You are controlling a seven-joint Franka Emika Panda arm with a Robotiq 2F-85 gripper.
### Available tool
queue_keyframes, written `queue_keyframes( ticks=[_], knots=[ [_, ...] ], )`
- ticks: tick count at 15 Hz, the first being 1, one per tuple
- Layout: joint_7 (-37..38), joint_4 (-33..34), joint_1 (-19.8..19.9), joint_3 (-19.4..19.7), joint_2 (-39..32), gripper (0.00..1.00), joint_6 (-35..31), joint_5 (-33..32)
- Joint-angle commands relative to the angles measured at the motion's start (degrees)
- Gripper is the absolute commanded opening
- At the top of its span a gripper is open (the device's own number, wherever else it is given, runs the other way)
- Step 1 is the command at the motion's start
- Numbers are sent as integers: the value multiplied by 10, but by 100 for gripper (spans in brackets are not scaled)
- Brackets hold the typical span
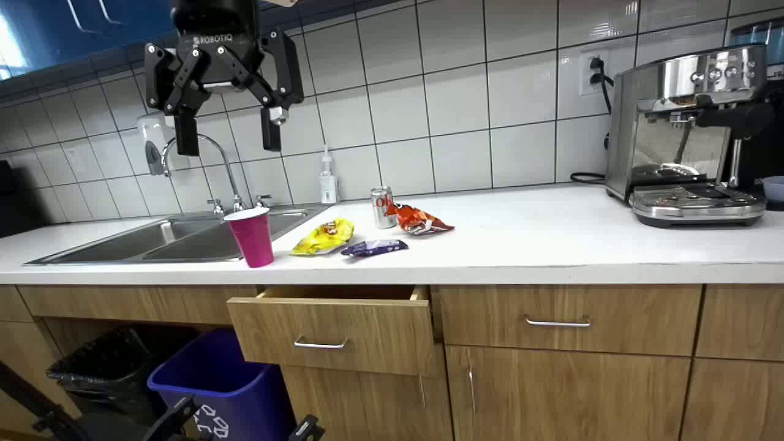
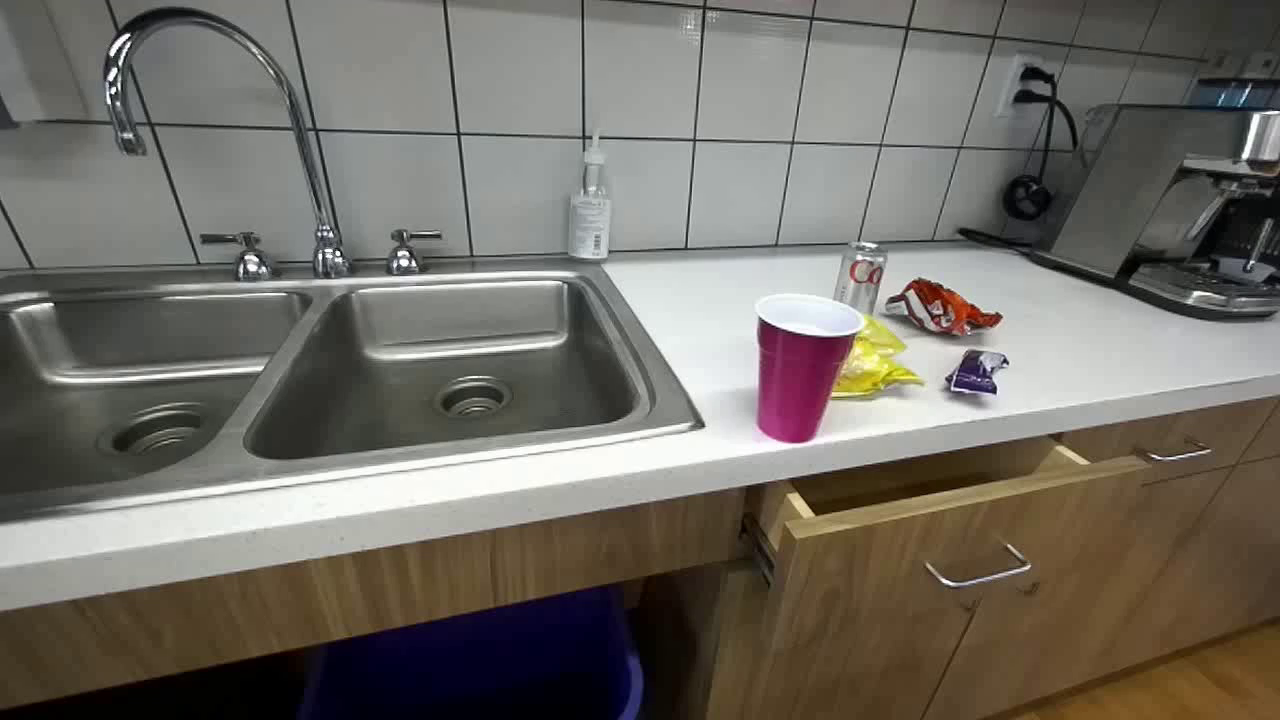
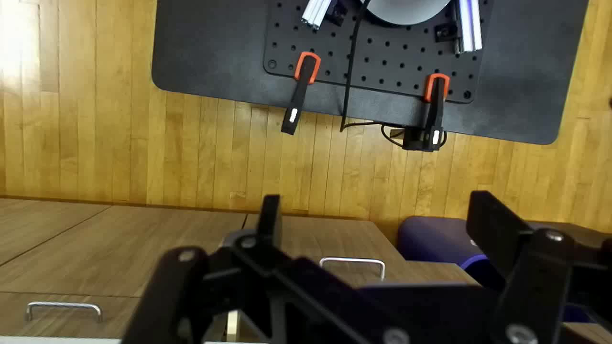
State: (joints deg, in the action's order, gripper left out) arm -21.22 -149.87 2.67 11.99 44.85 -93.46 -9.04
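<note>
1. High above the level of the long white worktop (image 1: 527, 239), the black two-fingered metal claw (image 1: 228, 133) hung with its fingers spread wide, holding nothing.
2. Closest to it, as far as depth could be judged, was the tall magenta plastic cup (image 1: 251, 240), white inside, which stood upright by the worktop's near edge, just right of the steel double-basin sink (image 2: 268, 375).
3. To the right of the cup lay a crumpled yellow foil bag (image 1: 324, 237), and right of that a small purple foil packet (image 1: 375, 247); farther back, a silver metal drinks can (image 1: 383, 208) stood just beside a crumpled orange-red bag (image 1: 422, 219).
4. Below the worktop, a wood-fronted drawer (image 1: 380, 324) stood pulled out, and its silver bar handle (image 3: 354, 260) showed between the claw's fingers in the wrist view; a blue plastic bin (image 1: 260, 404) sat to the drawer's left.
5. A slow, straight descent seemed wisest, clear of the drawer's jutting front, with the fingers kept wide until they flanked the thing to be gripped.
6. For the cup, a light squeeze low on the wall looked right, since thin plastic could have buckled; the yellow bag lay near enough that a stray fingertip might have nudged it.
</note>
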Motion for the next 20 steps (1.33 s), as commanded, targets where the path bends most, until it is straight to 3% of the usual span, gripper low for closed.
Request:
queue_keyframes(
  ticks=[1, 13, 20],
  knots=[
    [1, 1, -1, 0, -1, 100, 1, 0],
    [4, -15, 2, 2, 0, 100, -32, -4],
    [7, -49, 4, 10, -17, 100, -123, 2]
  ],
)
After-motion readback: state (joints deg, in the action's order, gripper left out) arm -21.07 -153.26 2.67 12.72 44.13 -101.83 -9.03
